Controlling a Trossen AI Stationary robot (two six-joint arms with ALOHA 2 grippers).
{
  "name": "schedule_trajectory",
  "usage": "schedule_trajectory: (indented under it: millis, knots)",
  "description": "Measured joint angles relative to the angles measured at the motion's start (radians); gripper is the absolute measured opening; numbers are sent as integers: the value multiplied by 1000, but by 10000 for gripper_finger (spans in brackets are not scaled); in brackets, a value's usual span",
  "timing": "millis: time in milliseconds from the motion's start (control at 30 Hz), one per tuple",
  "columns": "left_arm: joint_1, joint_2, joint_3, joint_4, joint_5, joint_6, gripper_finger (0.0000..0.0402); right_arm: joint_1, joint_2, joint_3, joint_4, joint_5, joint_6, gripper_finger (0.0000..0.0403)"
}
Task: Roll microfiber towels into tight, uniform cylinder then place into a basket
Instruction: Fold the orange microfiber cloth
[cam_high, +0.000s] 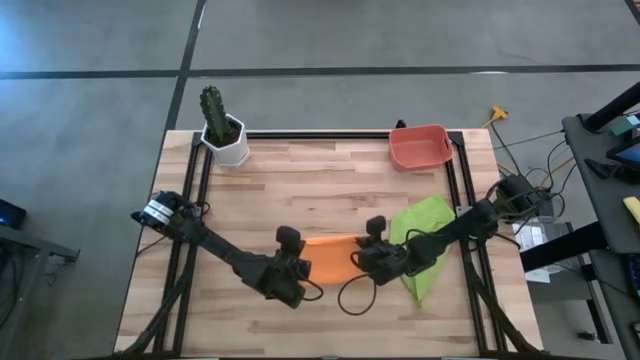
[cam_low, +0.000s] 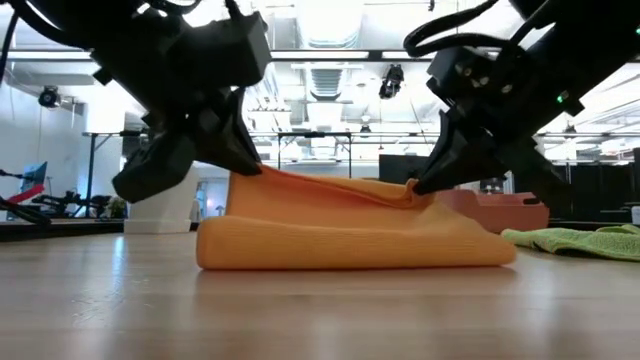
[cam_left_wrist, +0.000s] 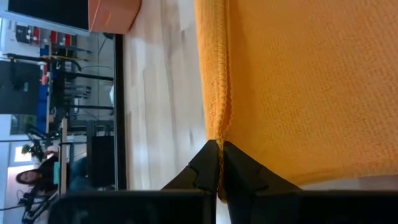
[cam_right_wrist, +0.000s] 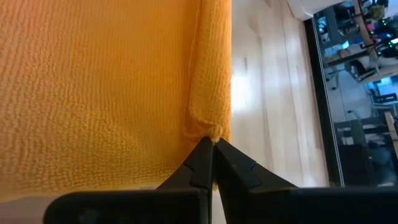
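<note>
While both arms reach to the middle of the surface in the high view, the orange towel lies between the left gripper and the right gripper. The green towel lies just right of it, and the basket stands at the far edge.

In the low view, each gripper lifts one end of the folded orange towel.

In the wrist views, the left fingers and the right fingers pinch its hem.

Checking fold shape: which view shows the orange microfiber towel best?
Low view: the orange microfiber towel appears whole, folded on the table. High view has it mostly under both arms. Wrist views show only part of it, close up.
</note>
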Motion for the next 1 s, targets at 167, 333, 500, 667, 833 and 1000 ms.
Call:
schedule_trajectory:
  millis: [167, 333, 500, 667, 833, 1000]
  knots:
    - [26, 0, -13, 2, 0, 0, 0, -29, 0, -13, 9, 0, 7, 9]
    - [47, 0, -47, 5, -1, 0, 0, -58, 0, -14, 13, 0, 24, 9]
    - [51, 0, -64, 5, 0, -1, 0, -86, 0, -14, 25, -94, 12, 9]
    - [47, -5, -46, -2, 2, 0, 0, -94, 0, -16, 28, -147, 11, 9]
    - [21, -42, -19, 1, 31, 0, 0, -90, -7, -16, 24, -150, 9, 9]
    - [-19, -66, -7, 4, 119, -10, 0, -58, -33, -16, 24, -160, 9, 9]
